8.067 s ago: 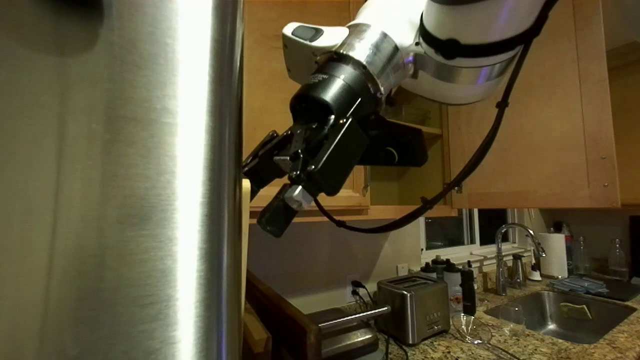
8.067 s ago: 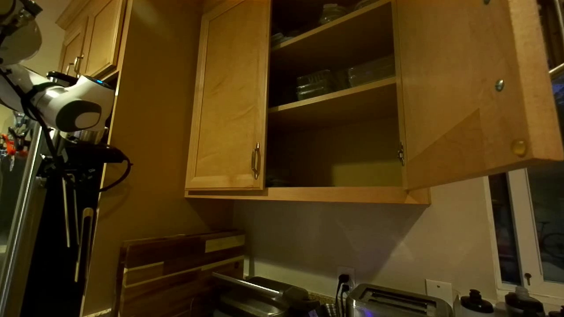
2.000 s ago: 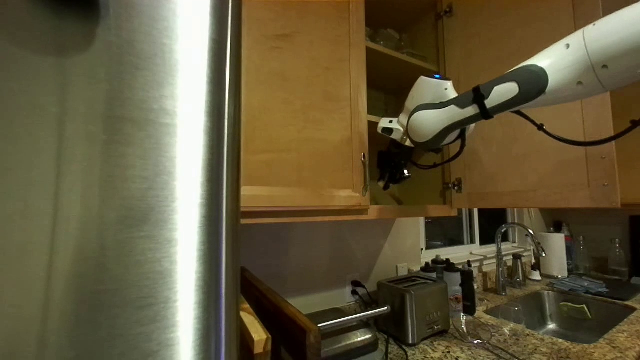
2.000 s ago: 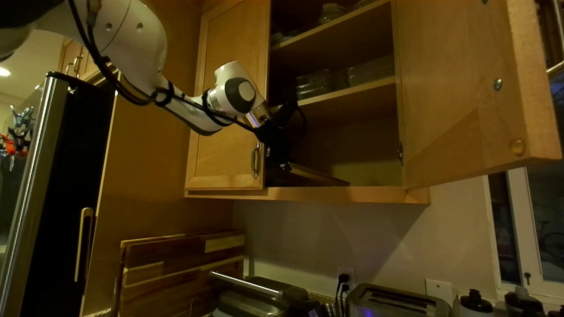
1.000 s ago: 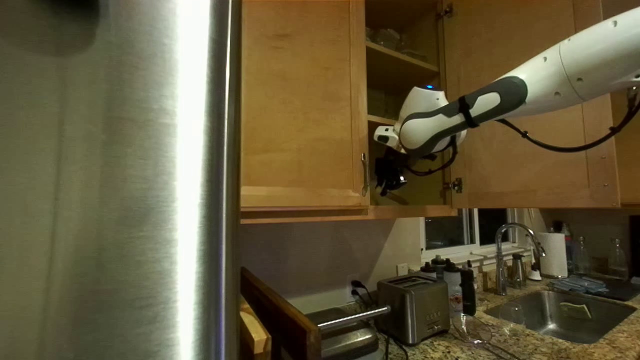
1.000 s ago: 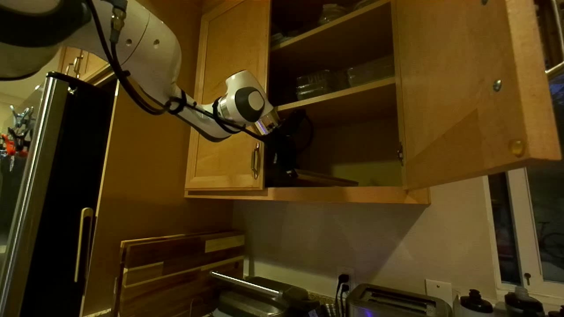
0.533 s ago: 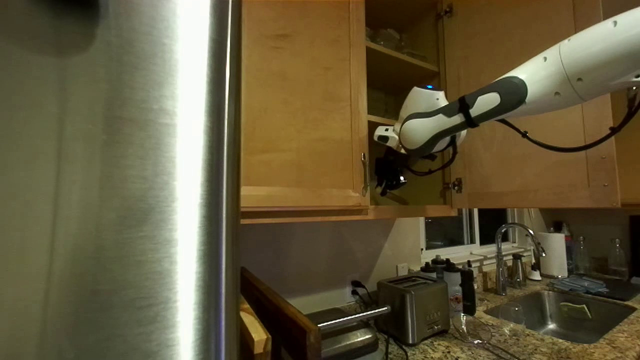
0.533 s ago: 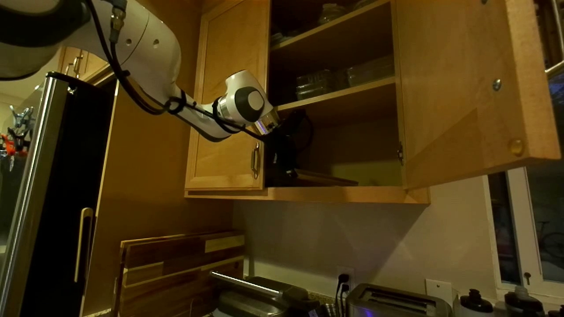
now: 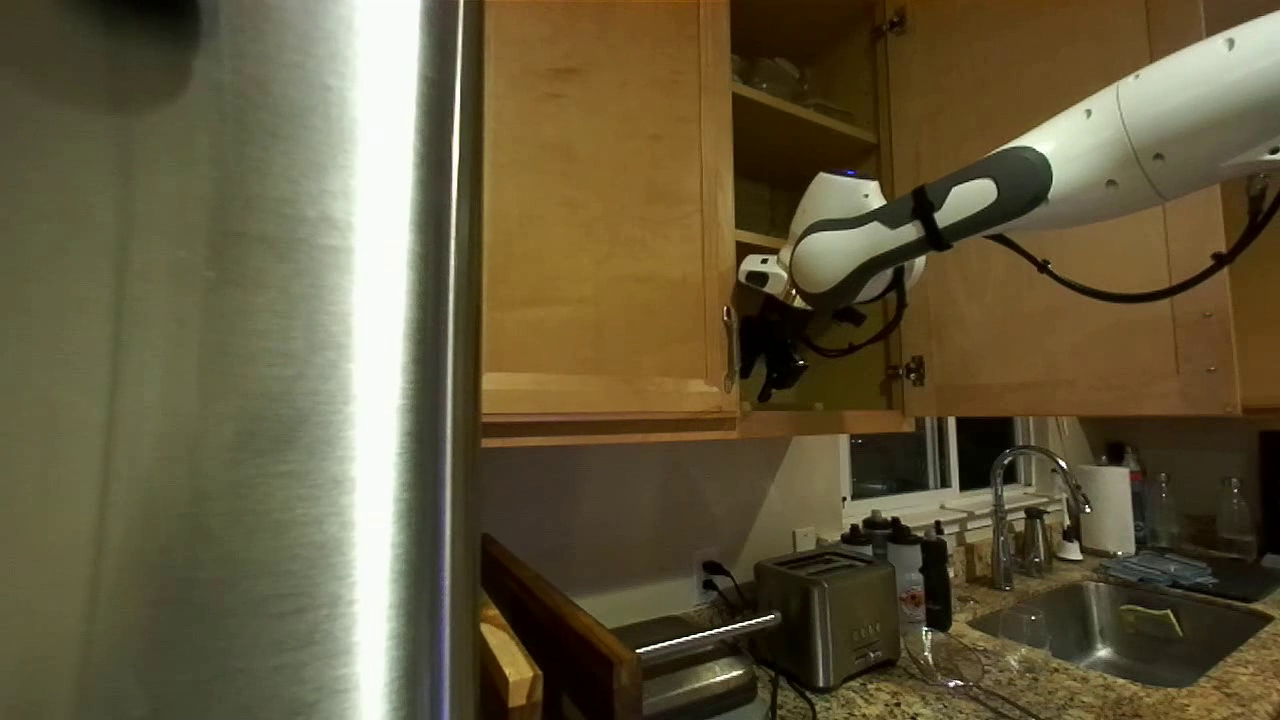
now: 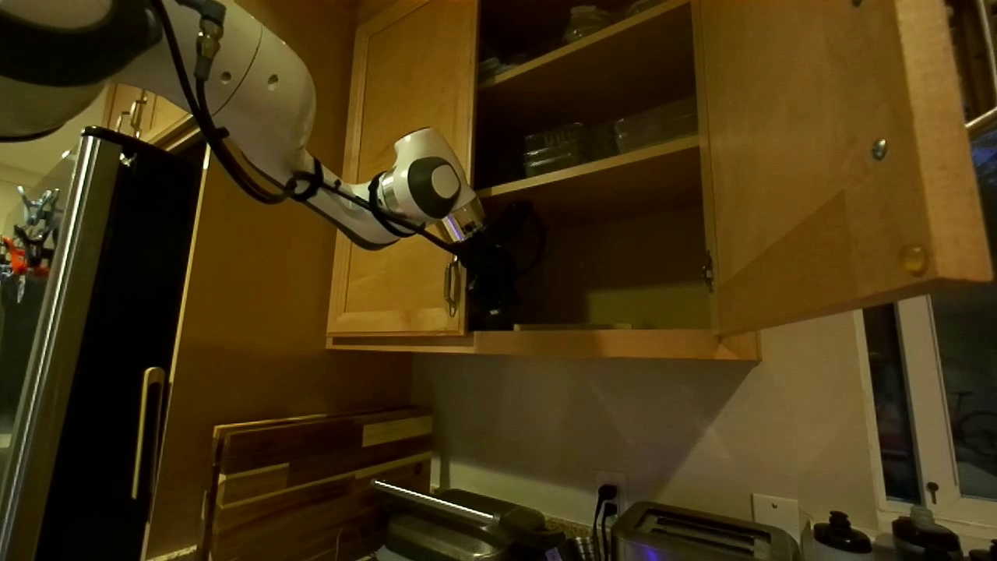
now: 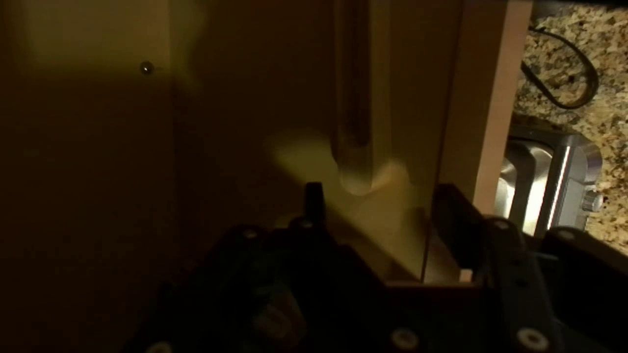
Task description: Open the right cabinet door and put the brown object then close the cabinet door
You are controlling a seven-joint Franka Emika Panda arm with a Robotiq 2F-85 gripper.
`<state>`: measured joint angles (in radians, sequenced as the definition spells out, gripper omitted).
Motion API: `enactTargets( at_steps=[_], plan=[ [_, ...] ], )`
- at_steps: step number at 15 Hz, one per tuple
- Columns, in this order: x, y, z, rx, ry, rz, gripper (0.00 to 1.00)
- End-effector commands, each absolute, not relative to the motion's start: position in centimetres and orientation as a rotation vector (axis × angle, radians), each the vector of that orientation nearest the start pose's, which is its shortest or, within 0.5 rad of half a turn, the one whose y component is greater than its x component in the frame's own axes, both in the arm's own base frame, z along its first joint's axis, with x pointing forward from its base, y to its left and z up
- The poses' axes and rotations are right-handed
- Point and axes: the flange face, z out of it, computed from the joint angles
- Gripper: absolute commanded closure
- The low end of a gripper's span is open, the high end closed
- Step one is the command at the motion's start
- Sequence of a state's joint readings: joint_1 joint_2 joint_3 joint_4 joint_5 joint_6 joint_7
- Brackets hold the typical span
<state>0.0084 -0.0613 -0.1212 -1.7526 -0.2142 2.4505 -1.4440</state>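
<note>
In an exterior view, the black two-fingered gripper hangs inside the lowest compartment of the light honey wood wall cabinet, just beside the slim metal handle of the closed, honey-coloured twin door. Well apart from the gripper, on the picture's right, the tall wooden right cabinet door stands swung wide, its inner face showing.

In an exterior view, the long, thin, flat strip of pale brown wood lies low on the compartment floor, just beside the gripper on the picture's right. A honey wood shelf runs above the gripper. The gripper is too dark here to tell its two sides apart.

In the wrist view, the fingers stand spread, with a gap on either side of the strip's near end. The strip stretches away ahead of the gripper, running along the cabinet's front edge, and nothing shows in its grasp.

The placing step looks all but finished, with the strip let go inside. The next move likely calls for backing the gripper out through the front without catching the strip's end or the handle, then going round to the right cabinet door's free edge and pushing it closed.
</note>
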Motion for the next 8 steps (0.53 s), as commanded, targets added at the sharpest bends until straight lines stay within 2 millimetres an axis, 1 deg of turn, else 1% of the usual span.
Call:
enactTargets(
  at_steps=[1,2,3,4,5,6,7,8],
  plan=[
    [57.9,-6.1,67.6,1.853,1.600,0.545,0.34],
    [57.7,-6.0,67.8,1.852,1.593,0.546,0.38],
    [57.4,-5.8,68.0,1.842,1.590,0.545,0.34],
    [56.9,-5.7,68.3,1.840,1.588,0.543,0.28],
    [56.3,-5.6,68.6,1.846,1.578,0.534,0.14],
    [55.6,-5.6,68.9,1.854,1.576,0.527,0.07],
    [55.0,-5.6,69.2,1.859,1.576,0.517,0.02],
    [54.1,-5.5,69.5,1.875,1.568,0.503,0.01]
  ],
)
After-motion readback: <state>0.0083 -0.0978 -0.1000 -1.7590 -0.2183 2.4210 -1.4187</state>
